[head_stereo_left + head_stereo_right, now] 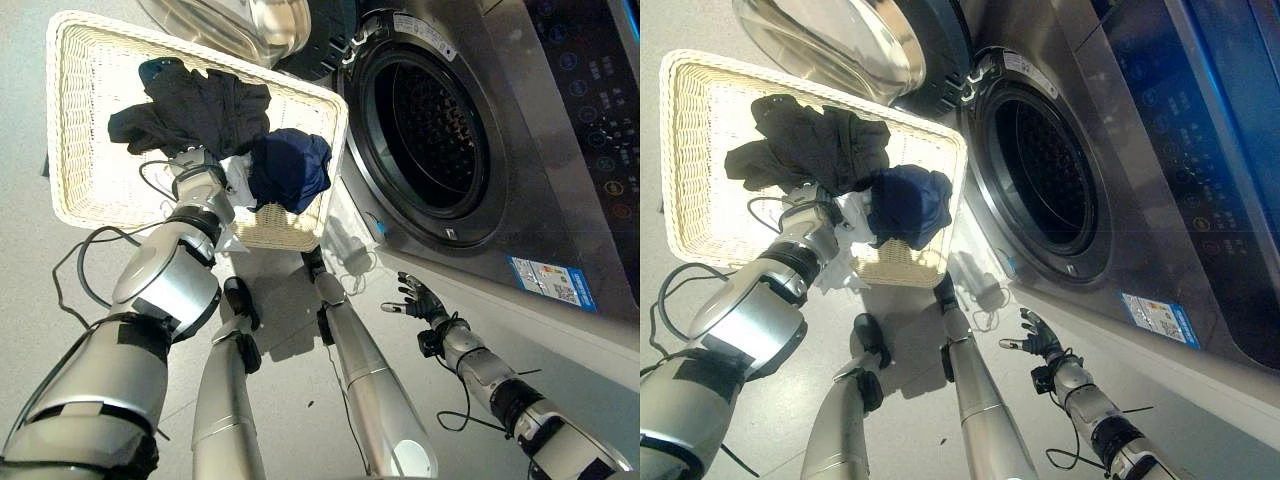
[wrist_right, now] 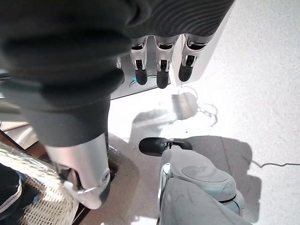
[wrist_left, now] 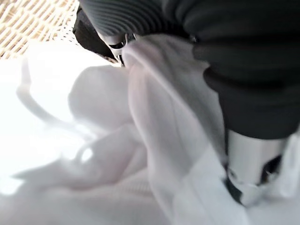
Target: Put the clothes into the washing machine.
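Right hand [image 1: 420, 297] nearest, low beside the washing machine [image 1: 560, 130] front, fingers relaxed and spread, grasping nothing; looks parked to keep the drum path free. Left hand [image 1: 200, 180] reaches into the wicker basket [image 1: 80, 120], which sits just beside the machine, buried in a white garment [image 3: 108, 154]; cannot tell whether its fingers are clenched on the cloth. Navy garment [image 1: 290, 168] bunched at the basket edge nearest the machine, black garment [image 1: 195, 110] farther in. All clothes in the basket, none loaded. Machine door [image 1: 250, 25] swung open beyond the basket, drum opening [image 1: 430, 135] unobstructed; basket rim likely snags a lift.
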`<state>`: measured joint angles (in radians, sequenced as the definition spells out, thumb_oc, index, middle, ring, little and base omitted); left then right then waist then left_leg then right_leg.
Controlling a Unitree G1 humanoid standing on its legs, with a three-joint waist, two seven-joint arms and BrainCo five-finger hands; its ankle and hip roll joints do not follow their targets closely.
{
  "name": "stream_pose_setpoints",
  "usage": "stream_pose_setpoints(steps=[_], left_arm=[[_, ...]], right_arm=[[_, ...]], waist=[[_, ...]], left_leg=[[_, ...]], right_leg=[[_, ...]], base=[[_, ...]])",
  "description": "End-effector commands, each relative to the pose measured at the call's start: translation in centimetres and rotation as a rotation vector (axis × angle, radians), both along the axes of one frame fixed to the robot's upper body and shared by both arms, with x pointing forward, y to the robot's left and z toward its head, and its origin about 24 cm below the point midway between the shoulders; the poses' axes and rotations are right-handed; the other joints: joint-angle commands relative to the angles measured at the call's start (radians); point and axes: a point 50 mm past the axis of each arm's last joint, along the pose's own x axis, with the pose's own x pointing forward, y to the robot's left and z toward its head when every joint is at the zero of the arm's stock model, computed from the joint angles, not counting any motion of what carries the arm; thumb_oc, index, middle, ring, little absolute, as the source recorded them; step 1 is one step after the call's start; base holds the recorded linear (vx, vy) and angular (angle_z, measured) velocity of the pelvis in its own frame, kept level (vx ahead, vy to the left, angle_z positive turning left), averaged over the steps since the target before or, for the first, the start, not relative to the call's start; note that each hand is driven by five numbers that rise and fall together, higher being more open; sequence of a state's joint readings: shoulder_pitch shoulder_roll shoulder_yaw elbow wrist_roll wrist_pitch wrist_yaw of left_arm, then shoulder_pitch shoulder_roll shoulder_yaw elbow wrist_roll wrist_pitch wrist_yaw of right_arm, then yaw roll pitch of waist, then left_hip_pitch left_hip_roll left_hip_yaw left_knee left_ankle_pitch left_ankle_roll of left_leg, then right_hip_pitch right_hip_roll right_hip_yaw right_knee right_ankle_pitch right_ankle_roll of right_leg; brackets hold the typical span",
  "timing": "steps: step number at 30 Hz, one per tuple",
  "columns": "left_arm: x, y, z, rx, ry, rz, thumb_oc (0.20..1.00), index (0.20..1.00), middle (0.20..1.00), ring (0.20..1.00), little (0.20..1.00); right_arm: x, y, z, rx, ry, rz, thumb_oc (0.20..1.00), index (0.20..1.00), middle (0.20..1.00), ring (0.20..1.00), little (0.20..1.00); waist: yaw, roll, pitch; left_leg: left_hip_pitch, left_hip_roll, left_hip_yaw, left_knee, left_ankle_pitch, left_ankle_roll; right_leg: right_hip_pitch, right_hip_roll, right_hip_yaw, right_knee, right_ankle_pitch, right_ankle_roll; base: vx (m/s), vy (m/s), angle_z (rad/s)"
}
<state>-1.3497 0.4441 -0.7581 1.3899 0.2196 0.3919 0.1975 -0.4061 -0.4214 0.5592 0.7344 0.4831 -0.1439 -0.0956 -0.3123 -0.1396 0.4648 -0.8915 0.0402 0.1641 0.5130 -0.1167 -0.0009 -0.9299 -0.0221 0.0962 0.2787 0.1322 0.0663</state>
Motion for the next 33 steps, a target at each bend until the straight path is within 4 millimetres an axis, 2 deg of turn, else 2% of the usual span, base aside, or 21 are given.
stream_pose_setpoints(steps=[1, 2, 6, 7, 10, 11, 12, 13, 14, 22, 31, 33], left_arm=[[-3.1, 4.5, -8.1, -0.246, 0.108, 0.163, 1.0, 1.0, 1.0, 1.0, 1.0], [-3.2, 4.6, -8.5, -0.262, 0.092, 0.164, 1.0, 1.0, 1.0, 1.0, 1.0], [-3.2, 4.6, -8.5, -0.262, 0.092, 0.164, 1.0, 1.0, 1.0, 1.0, 1.0], [-3.0, 5.2, -7.0, -0.396, -0.181, 0.16, 1.0, 1.0, 1.0, 1.0, 1.0], [-3.0, 5.2, -7.0, -0.396, -0.181, 0.16, 1.0, 1.0, 1.0, 1.0, 1.0], [-3.3, 5.9, -5.5, -0.509, -0.521, 0.169, 1.0, 1.0, 1.0, 1.0, 1.0], [-3.6, 5.7, -4.1, -0.592, -0.78, 0.179, 1.0, 1.0, 1.0, 1.0, 1.0], [-3.6, 5.7, -4.1, -0.592, -0.78, 0.179, 1.0, 1.0, 1.0, 1.0, 1.0], [-3.8, 5.3, -4.2, -0.625, -0.849, 0.195, 1.0, 1.0, 1.0, 1.0, 1.0], [-4.0, 4.0, -4.4, -0.606, -0.905, 0.168, 1.0, 1.0, 1.0, 1.0, 1.0], [-3.5, 2.6, -4.8, -0.541, -0.815, 0.058, 1.0, 1.0, 1.0, 1.0, 1.0], [-3.1, 1.9, -4.3, -0.504, -0.769, -0.021, 1.0, 1.0, 1.0, 1.0, 1.0]], right_arm=[[0.4, 0.9, 0.9, 0.051, -0.045, 0.012, 1.0, 1.0, 1.0, 1.0, 1.0], [0.0, 0.9, 0.4, 0.051, -0.03, 0.011, 1.0, 1.0, 1.0, 1.0, 1.0], [0.0, 0.9, 0.4, 0.051, -0.03, 0.011, 1.0, 1.0, 1.0, 1.0, 1.0], [-0.1, 0.8, 0.4, 0.062, -0.04, -0.006, 1.0, 1.0, 1.0, 1.0, 1.0], [-0.1, 0.8, 0.4, 0.062, -0.04, -0.006, 1.0, 1.0, 1.0, 1.0, 1.0], [-0.7, 0.7, -0.3, 0.071, -0.031, -0.029, 1.0, 1.0, 1.0, 1.0, 1.0], [-1.2, 0.5, -1.0, 0.075, -0.023, -0.066, 1.0, 1.0, 1.0, 1.0, 1.0], [-1.2, 0.5, -1.0, 0.075, -0.023, -0.066, 1.0, 1.0, 1.0, 1.0, 1.0], [-1.2, 0.6, -1.0, 0.078, -0.023, -0.08, 1.0, 1.0, 1.0, 1.0, 1.0], [-1.1, 0.2, -1.0, 0.072, -0.02, -0.097, 1.0, 1.0, 1.0, 1.0, 1.0], [-0.9, -0.2, -1.0, 0.058, -0.014, -0.107, 1.0, 1.0, 1.0, 1.0, 1.0], [-0.8, -0.4, -1.0, 0.051, -0.014, -0.107, 1.0, 1.0, 1.0, 1.0, 1.0]], waist=[[-0.005, -0.054, 0.055], [0.008, -0.045, 0.055], [0.008, -0.045, 0.055], [0.024, -0.042, 0.055], [0.024, -0.042, 0.055], [0.06, -0.026, 0.055], [0.103, -0.004, 0.055], [0.103, -0.004, 0.055], [0.122, 0.004, 0.055], [0.154, 0.023, 0.055], [0.166, 0.03, 0.055], [0.165, 0.03, 0.055]], left_leg=[[0.013, -0.073, 0.015, -0.009, -0.022, -0.007], [0.039, -0.065, -0.001, -0.005, -0.054, -0.013], [0.039, -0.065, -0.001, -0.005, -0.054, -0.013], [0.019, -0.082, -0.011, -0.044, 0.005, -0.013], [0.019, -0.082, -0.011, -0.044, 0.005, -0.013], [0.031, -0.09, -0.04, -0.085, 0.034, -0.019], [0.046, -0.095, -0.073, -0.138, 0.066, -0.032], [0.046, -0.095, -0.073, -0.138, 0.066, -0.032], [0.055, -0.094, -0.086, -0.163, 0.084, -0.039], [0.084, -0.084, -0.106, -0.237, 0.131, -0.053], [0.1, -0.076, -0.113, -0.28, 0.162, -0.061], [0.102, -0.073, -0.11, -0.289, 0.168, -0.062]], right_leg=[[0.006, 0.048, -0.047, -0.027, -0.007, -0.003], [0.032, 0.059, -0.054, -0.022, -0.035, 0.0], [0.032, 0.059, -0.054, -0.022, -0.035, 0.0], [0.011, 0.046, -0.061, -0.039, -0.004, -0.001], [0.011, 0.046, -0.061, -0.039, -0.004, -0.001], [0.026, 0.046, -0.077, -0.051, -0.007, -0.003], [0.043, 0.04, -0.1, -0.071, -0.008, -0.003], [0.043, 0.04, -0.1, -0.071, -0.008, -0.003], [0.053, 0.038, -0.113, -0.079, -0.009, -0.005], [0.081, 0.033, -0.139, -0.087, -0.023, -0.009], [0.1, 0.028, -0.155, -0.1, -0.022, -0.008], [0.102, 0.028, -0.156, -0.101, -0.022, -0.006]], base=[[0.06, 0.015, 0.06], [0.06, 0.015, 0.06], [0.0, -0.025, 0.0], [-0.08, -0.113, -0.08], [-0.03, -0.077, 0.06], [-0.08, -0.24, 0.3], [-0.08, -0.24, 0.3], [-0.08, -0.173, 0.28], [-0.04, -0.057, 0.62], [-0.03, -0.028, 0.38], [-0.02, 0.005, 0.05], [0.0, 0.0, 0.0]])
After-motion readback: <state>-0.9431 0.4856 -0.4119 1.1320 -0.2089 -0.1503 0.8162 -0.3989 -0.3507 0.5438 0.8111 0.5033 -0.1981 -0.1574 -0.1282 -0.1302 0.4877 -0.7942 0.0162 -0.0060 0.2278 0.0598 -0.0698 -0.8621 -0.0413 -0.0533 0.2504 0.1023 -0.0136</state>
